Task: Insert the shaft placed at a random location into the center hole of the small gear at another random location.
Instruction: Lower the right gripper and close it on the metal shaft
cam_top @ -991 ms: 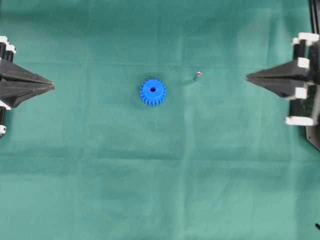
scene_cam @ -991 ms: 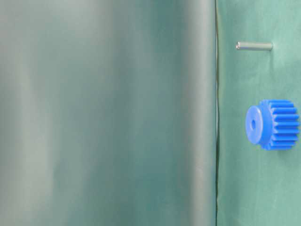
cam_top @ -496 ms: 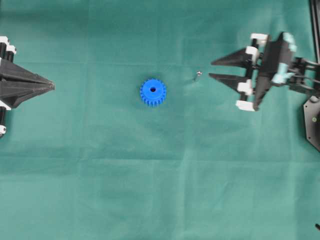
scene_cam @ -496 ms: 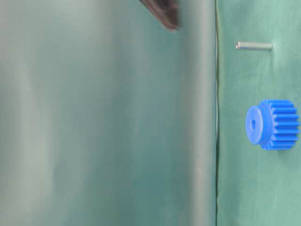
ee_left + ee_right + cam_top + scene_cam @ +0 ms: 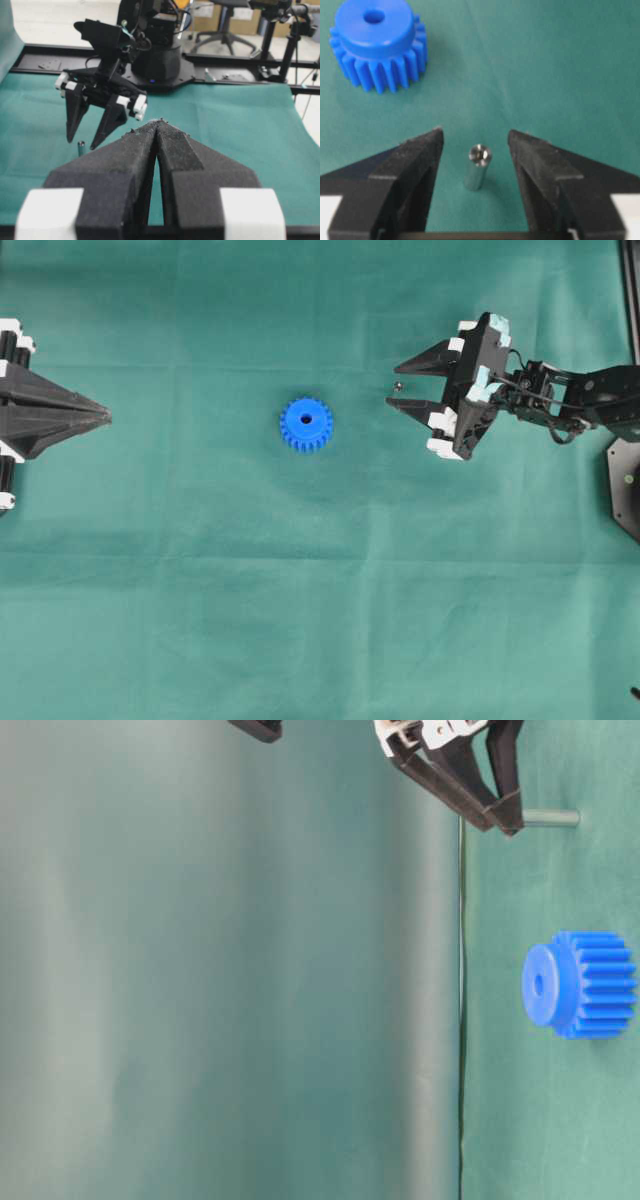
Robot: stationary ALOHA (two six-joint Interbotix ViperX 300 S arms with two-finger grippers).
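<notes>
The shaft [image 5: 478,166], a short silvery pin, stands upright on the green cloth between the fingertips of my right gripper [image 5: 475,132]. That gripper is open and touches neither side of the pin. From overhead the right gripper [image 5: 394,387] straddles the shaft [image 5: 397,387] right of centre. The small gear [image 5: 306,424], bright blue, lies flat to its left with the center hole [image 5: 306,422] facing up and unobstructed. My left gripper [image 5: 105,415] is shut at the left edge, far from both. In the left wrist view its tips [image 5: 159,122] meet, and the shaft [image 5: 80,148] shows beyond.
A green cloth [image 5: 320,600] covers the table. The right arm's black base [image 5: 155,60] and a black rail stand at the cloth's far end. A black mount [image 5: 625,480] sits at the overhead view's right edge.
My right gripper has opened and travelled left from the right edge, so its jaws now flank the shaft. The left gripper, gear and shaft have not moved.
</notes>
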